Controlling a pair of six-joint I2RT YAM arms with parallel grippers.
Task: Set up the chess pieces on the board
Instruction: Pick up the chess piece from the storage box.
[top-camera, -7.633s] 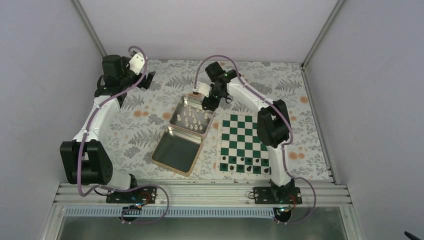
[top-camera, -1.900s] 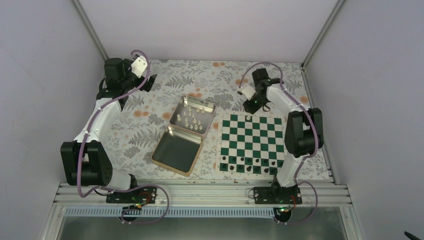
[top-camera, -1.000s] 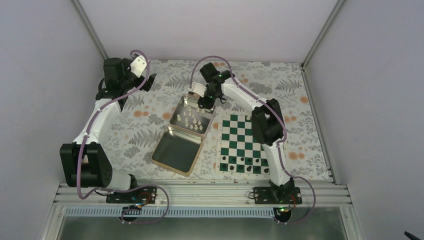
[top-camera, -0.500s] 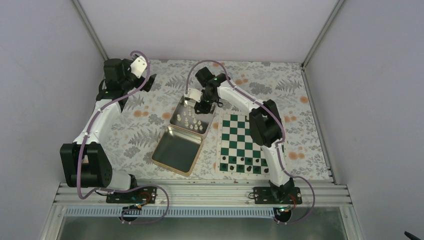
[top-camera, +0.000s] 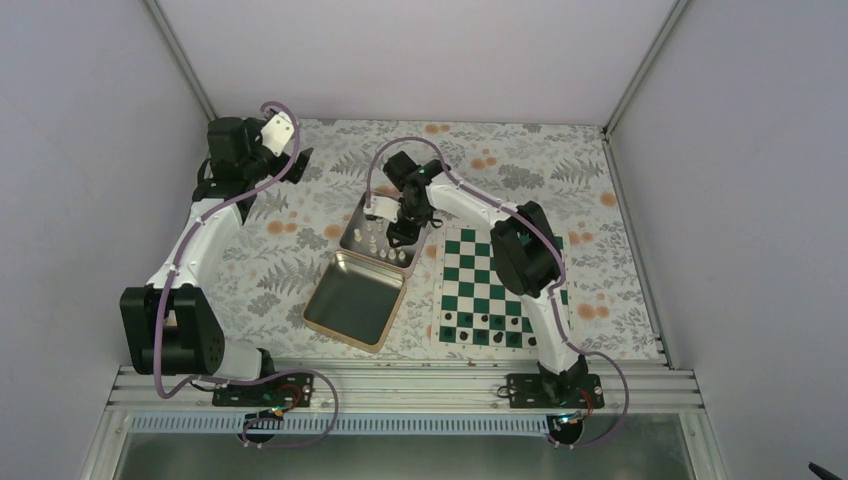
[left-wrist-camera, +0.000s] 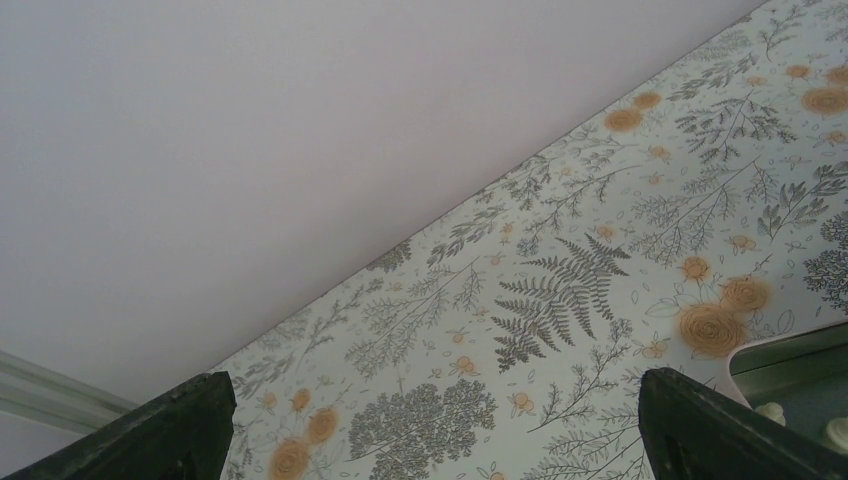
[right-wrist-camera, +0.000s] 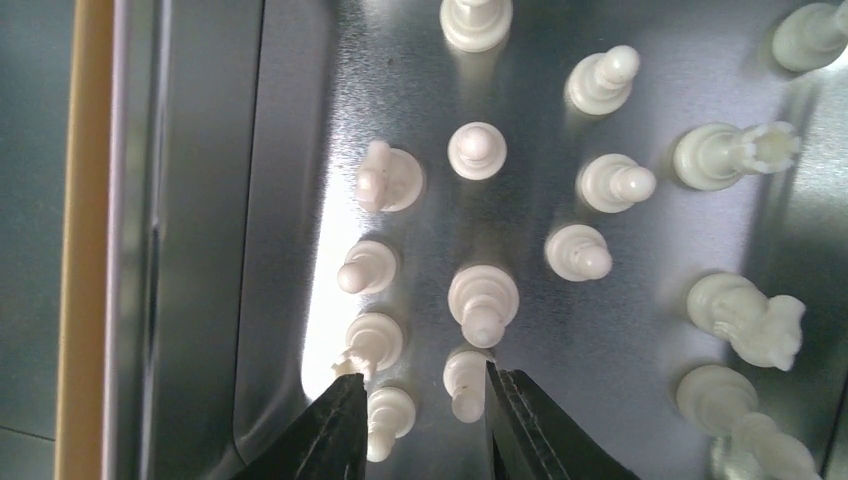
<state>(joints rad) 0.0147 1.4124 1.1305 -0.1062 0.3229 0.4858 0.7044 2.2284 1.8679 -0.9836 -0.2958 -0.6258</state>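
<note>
The chess pieces (right-wrist-camera: 483, 300) stand crowded in the far half of the open silver tin (top-camera: 352, 297). The tin lies just left of the board (top-camera: 487, 280) on the floral desk (top-camera: 280, 255). Small dark pieces (top-camera: 483, 338) line the board's near rows. The right arm reaches forward and bends left past the board's far-left corner. Its right pincer (right-wrist-camera: 420, 395) points down into the tin, partly closed, with its fingers straddling two pieces near the tray's wall. The left arm stretches toward the far-left corner, and its left pincer (left-wrist-camera: 432, 400) is spread wide above the desk.

No lettering, label, brand, number or sign can be read anywhere in these views.
</note>
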